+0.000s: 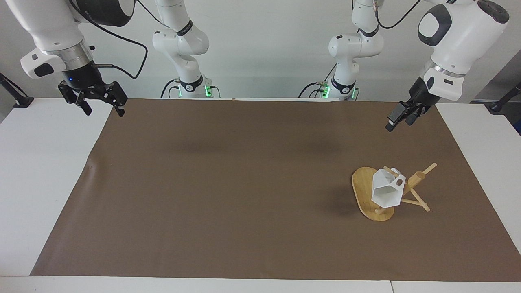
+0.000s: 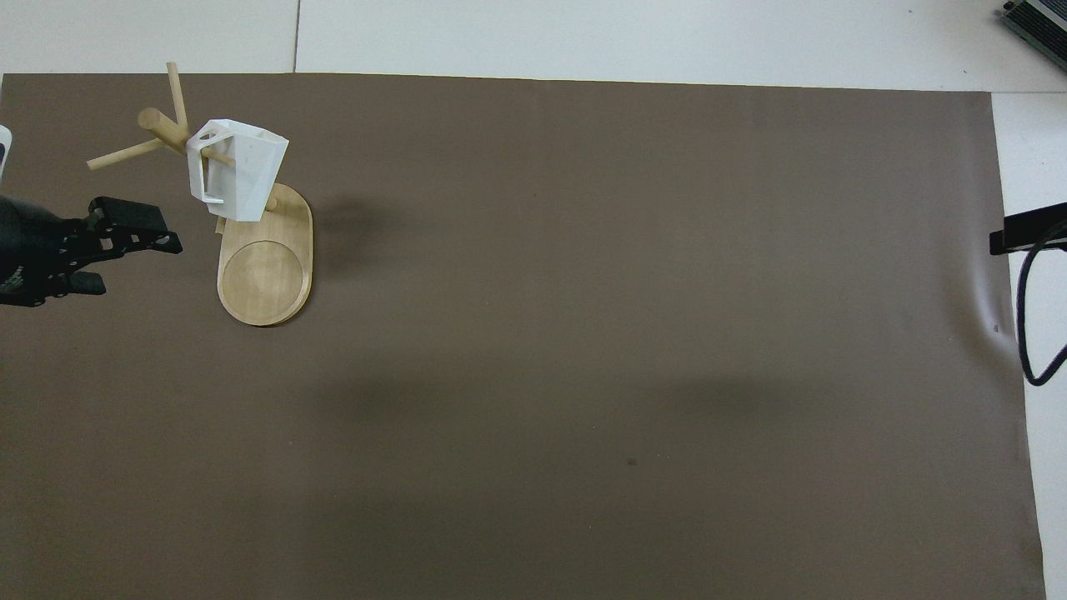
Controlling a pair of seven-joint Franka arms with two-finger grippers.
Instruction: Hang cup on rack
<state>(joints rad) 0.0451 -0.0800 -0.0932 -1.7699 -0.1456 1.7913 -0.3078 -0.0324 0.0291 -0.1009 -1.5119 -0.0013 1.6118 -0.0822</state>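
Note:
The white faceted cup (image 1: 384, 193) hangs by its handle on a peg of the bamboo rack (image 1: 362, 187), toward the left arm's end of the table. In the overhead view the cup (image 2: 242, 175) hangs over the rack's oval base (image 2: 265, 275). My left gripper (image 1: 398, 124) is open and empty, raised over the brown mat and apart from the rack; it also shows in the overhead view (image 2: 137, 267). My right gripper (image 1: 104, 112) is open and empty. It waits in the air over the mat's edge at the right arm's end.
A brown mat (image 1: 228, 183) covers most of the white table (image 1: 44, 171). The rack's thin pegs (image 1: 427, 167) stick out sideways from the post. A black cable (image 2: 1029, 333) lies at the table's edge at the right arm's end.

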